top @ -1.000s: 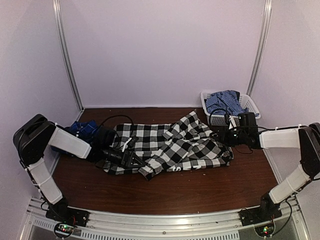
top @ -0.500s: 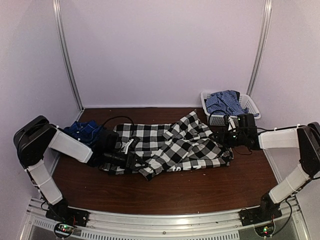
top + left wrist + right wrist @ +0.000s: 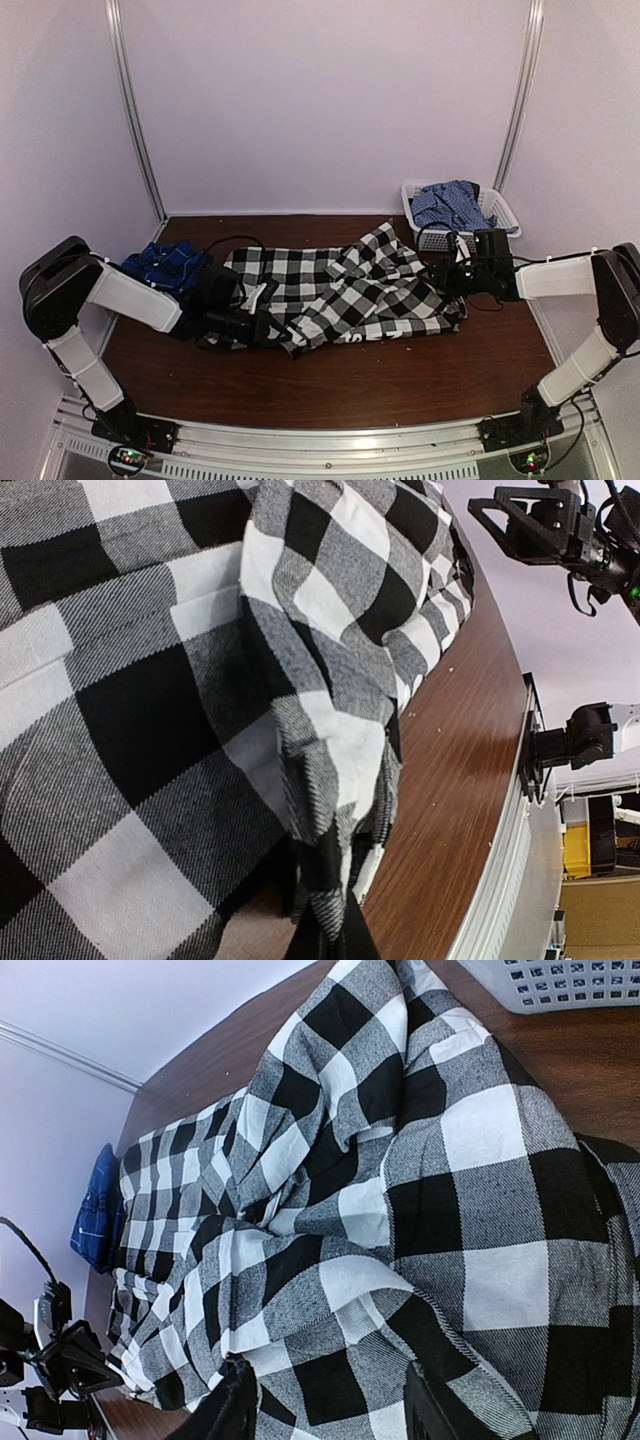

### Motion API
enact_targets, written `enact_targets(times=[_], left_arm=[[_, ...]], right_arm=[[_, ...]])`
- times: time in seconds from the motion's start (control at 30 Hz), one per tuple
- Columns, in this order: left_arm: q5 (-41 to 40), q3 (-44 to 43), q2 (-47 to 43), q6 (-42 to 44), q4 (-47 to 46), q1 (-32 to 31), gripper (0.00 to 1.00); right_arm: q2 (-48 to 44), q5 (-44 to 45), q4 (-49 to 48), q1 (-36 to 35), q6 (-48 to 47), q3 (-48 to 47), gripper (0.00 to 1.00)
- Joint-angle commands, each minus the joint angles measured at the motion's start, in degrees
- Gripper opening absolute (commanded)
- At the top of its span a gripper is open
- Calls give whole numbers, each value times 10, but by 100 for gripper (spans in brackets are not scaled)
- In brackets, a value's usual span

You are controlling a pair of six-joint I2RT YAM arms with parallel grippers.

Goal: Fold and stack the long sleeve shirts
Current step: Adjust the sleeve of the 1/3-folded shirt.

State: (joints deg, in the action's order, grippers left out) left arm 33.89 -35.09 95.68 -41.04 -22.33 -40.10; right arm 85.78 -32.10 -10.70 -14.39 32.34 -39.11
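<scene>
A black-and-white checked long sleeve shirt (image 3: 345,290) lies rumpled across the middle of the table. At its near left edge my left gripper (image 3: 258,325) is shut on a bunched fold of that shirt (image 3: 330,810); the cloth is pinched between its dark fingertips (image 3: 300,945). My right gripper (image 3: 447,278) stands open over the shirt's right edge, and checked cloth (image 3: 330,1290) lies between its fingers (image 3: 232,1400) without being squeezed. A dark blue shirt (image 3: 165,262) sits bunched at the far left, behind my left arm.
A white plastic basket (image 3: 505,212) holding blue patterned cloth (image 3: 448,203) stands at the back right, just behind my right gripper. Bare brown tabletop (image 3: 400,375) runs along the front. A metal rail (image 3: 500,880) borders the near edge.
My left gripper closed on a fold at the checked shirt's left edge. The right arm has stayed put.
</scene>
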Motion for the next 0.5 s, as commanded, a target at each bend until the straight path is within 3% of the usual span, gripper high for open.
enact_targets(times=[0.0,0.33,0.47], left_arm=[[-10,-29,-29,30,66,4,0],[63,-84,-58,112,248,96,0],[95,-92,-56,127,267,129,0]], right_arm=[[1,3,-11,-5,0,6,51],[-24,23,22,-5,-31,-6,52],[-24,25,21,-6,-32,-3,52]])
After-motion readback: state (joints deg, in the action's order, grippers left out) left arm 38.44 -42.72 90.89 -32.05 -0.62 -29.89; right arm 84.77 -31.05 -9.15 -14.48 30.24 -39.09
